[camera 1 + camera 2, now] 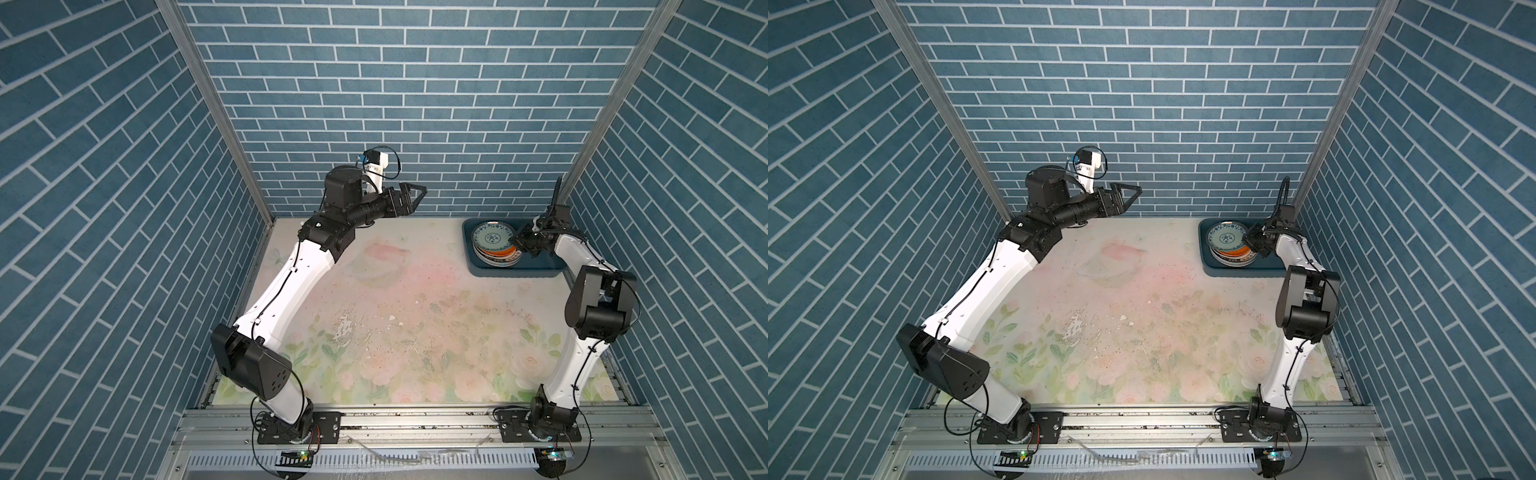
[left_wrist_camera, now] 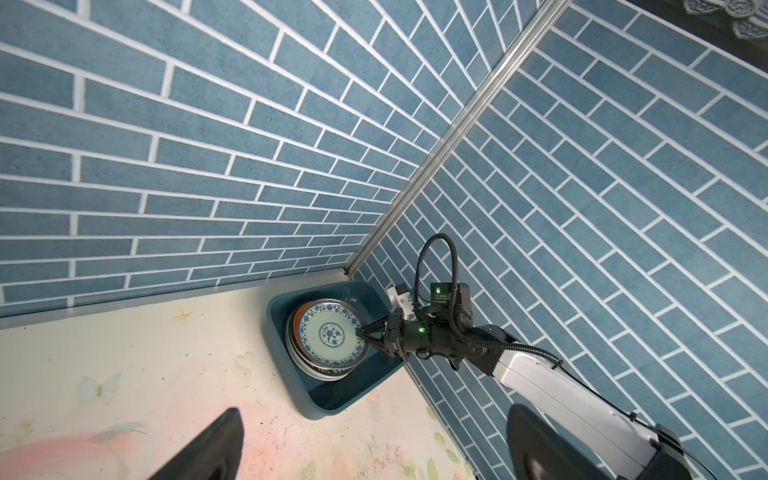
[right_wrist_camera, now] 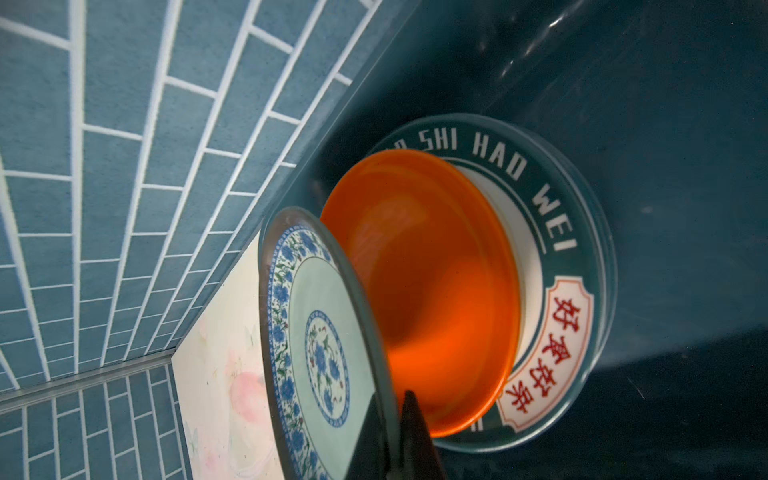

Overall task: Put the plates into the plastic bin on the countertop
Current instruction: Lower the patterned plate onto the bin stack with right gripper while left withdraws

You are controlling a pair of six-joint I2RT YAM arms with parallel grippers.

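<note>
Though the flowered countertop [image 1: 415, 316] takes up most of the room, it carries no plates that I can see in either top view. Everything that matters sits in its far right corner. The dark blue bin [image 1: 540, 271] lies there with its long side running left to right. The plates [image 1: 496, 261] are stacked in its left half, and the floor of its right half is bare.

Topmost is the blue-patterned plate [image 3: 320, 345], tilted rather than flat. Under it sit the orange plate [image 3: 436, 291] and a lettered plate [image 3: 552, 232].

The right claw [image 2: 360, 332] reaches in from the right over the bare half of the bin, clamped narrow on the patterned plate's right rim. The plate therefore stretches leftward from the claw, over the stack. The gap above the orange plate is widest at the pinched edge. I cannot tell whether the opposite edge touches the stack.

To my eye, the next move is to lower that right rim and let go.

The left claw [image 1: 417, 194] hangs high by the far wall, spread wide and empty. It is well apart from the bin, so the right arm is plainly the nearer one.
</note>
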